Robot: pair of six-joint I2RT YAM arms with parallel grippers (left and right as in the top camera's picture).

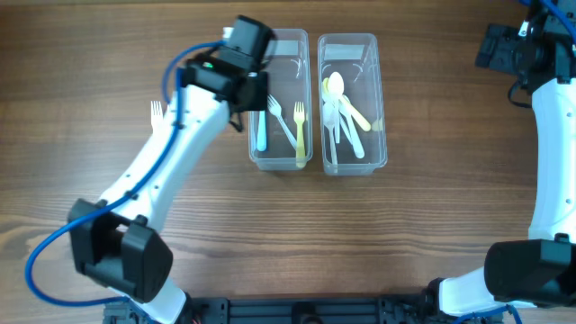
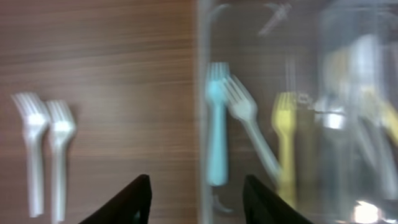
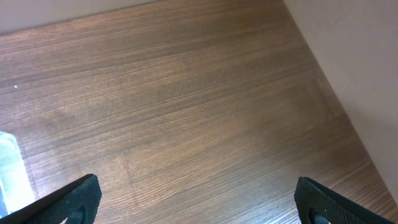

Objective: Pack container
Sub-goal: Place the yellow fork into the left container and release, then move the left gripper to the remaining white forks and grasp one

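Note:
Two clear containers stand side by side. The left container (image 1: pixel 281 164) holds a blue fork (image 1: pixel 261 126), a white fork (image 1: pixel 281 119) and a yellow fork (image 1: pixel 300 135). In the right container (image 1: pixel 353 168) lie several pale spoons (image 1: pixel 342 112). My left gripper (image 1: pixel 243 110) hovers over the left container's left wall, open and empty. The left wrist view shows that gripper (image 2: pixel 196 199) above the wall (image 2: pixel 202 124), with the blue fork (image 2: pixel 216 137), white fork (image 2: pixel 249 121) and yellow fork (image 2: pixel 285 140) beyond. Two white forks (image 2: pixel 43 143) lie on the table to the left. My right gripper (image 3: pixel 199 199) is wide open over bare wood.
The two loose white forks (image 1: pixel 157 112) lie just left of my left arm (image 1: pixel 171 171). My right gripper (image 1: pixel 504 45) sits at the far right back corner of the table. A sliver of clear container (image 3: pixel 9 168) shows at the right wrist view's left edge.

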